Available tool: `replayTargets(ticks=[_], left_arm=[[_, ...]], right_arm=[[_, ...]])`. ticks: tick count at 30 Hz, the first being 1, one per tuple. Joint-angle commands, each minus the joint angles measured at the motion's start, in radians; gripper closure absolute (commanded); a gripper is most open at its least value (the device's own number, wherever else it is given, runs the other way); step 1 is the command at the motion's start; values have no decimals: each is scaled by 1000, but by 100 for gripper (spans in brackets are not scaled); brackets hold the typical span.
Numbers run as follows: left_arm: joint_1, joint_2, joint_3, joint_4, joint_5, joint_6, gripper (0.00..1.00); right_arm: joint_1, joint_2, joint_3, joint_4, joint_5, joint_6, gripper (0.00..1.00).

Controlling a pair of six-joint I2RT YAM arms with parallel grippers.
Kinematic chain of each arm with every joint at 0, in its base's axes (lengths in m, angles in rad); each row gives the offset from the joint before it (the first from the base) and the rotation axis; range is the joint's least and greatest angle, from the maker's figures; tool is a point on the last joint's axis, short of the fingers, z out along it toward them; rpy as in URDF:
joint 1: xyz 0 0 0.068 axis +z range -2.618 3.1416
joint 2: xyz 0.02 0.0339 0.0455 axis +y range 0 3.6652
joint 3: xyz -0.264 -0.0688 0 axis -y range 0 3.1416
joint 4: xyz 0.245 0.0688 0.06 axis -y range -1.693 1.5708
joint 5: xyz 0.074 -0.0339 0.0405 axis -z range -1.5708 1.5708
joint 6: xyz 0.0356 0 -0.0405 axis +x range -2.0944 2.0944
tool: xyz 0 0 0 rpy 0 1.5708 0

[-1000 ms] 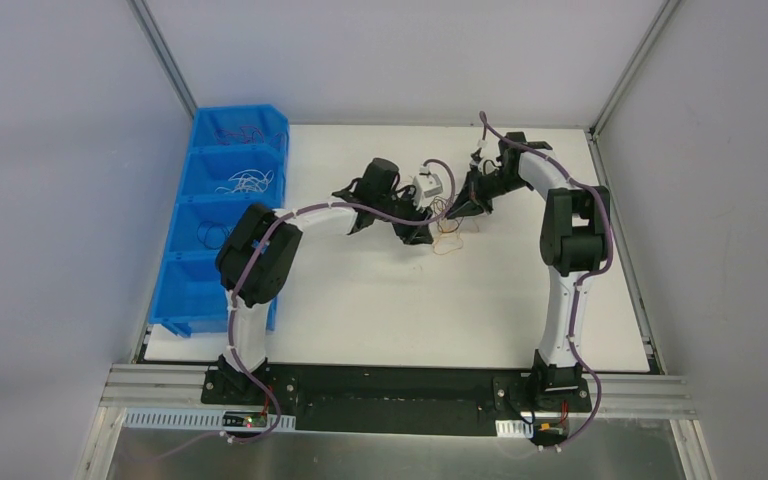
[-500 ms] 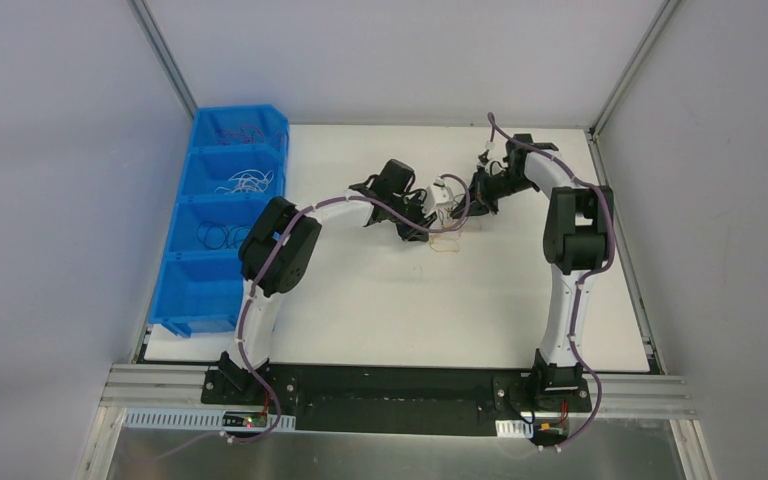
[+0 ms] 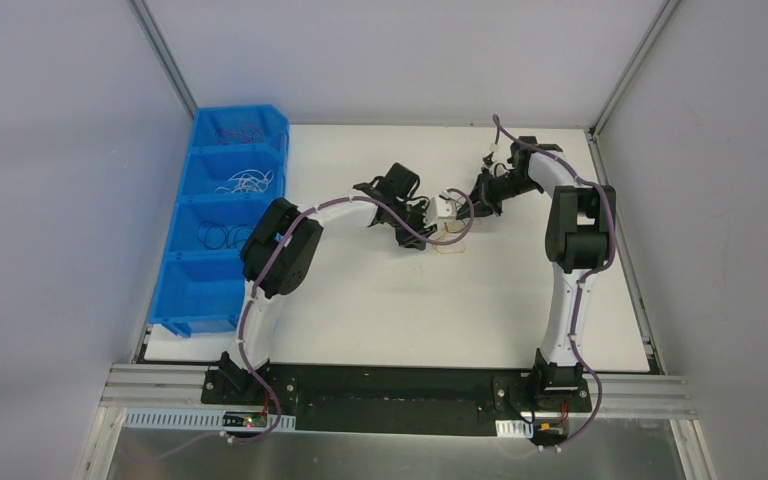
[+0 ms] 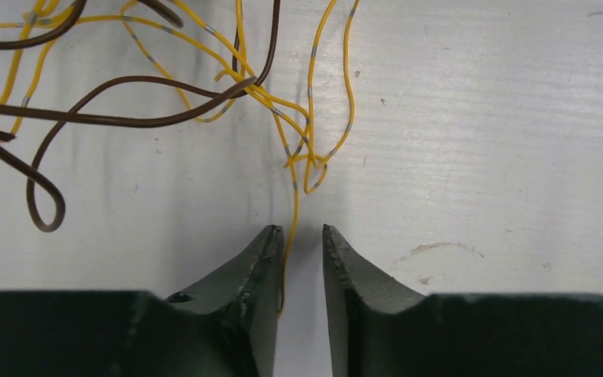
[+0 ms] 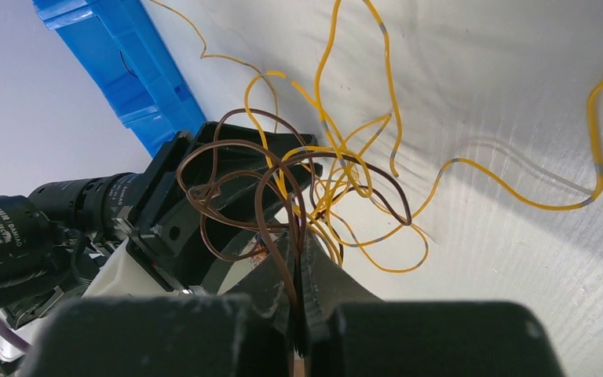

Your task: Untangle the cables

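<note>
Top view: you found the cables (image 3: pixel 450 240) lying on the table (image 3: pixel 380 310) between the left gripper (image 3: pixel 423 240) and the right gripper (image 3: pixel 468 212).

Left wrist view: its jaws stood slightly apart, with a yellow cable (image 4: pixel 294 204) running between them unclamped.

Right wrist view: its jaws were together, pinching a brown cable (image 5: pixel 290 267).

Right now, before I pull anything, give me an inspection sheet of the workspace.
Surface: white table, lightly scuffed.
Job's things: cables in one tangle between the grippers; yellow wire and brown wire intertwined.
Clutter: nothing seen.
Grippers: left gripper open, fingers either side of a yellow strand; right gripper shut on the brown wire.
Cables: purple hoses along both arms; one loops close to the tangle.
Surroundings: blue bins at the left edge, some holding wire loops; grey walls.
</note>
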Motion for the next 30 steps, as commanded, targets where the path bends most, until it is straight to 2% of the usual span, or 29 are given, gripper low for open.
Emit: replayTargets(ticks=[1, 2, 3, 6, 10, 15, 18, 23, 27, 30], left_arm=[[-19, 3, 37, -46, -21, 38, 83], [-22, -10, 34, -46, -26, 37, 94], [-22, -32, 32, -46, -32, 20, 100], [-14, -153, 8, -47, -44, -71, 100], [34, -379, -51, -48, 29, -174, 100], [107, -571, -6, -73, 90, -302, 100], [157, -610, 93, -92, 93, -385, 100], [267, -607, 305, -96, 44, -519, 100], [349, -624, 408, -111, 4, -520, 100], [420, -661, 422, -162, -4, -517, 100]], right_arm=[[0, -13, 22, -36, -31, -15, 100], [-1, -12, 24, -40, -28, -16, 100], [-6, -12, 32, -46, -19, -22, 100], [-32, -9, 67, -71, 59, -56, 100], [-83, 6, 127, -77, 286, -98, 97], [-133, 31, 174, -71, 466, -117, 96], [-139, 36, 177, -88, 523, -154, 100], [-140, 31, 143, -97, 606, -228, 100], [-144, 34, 128, -117, 648, -278, 100], [-146, 29, 124, -138, 634, -295, 100]])
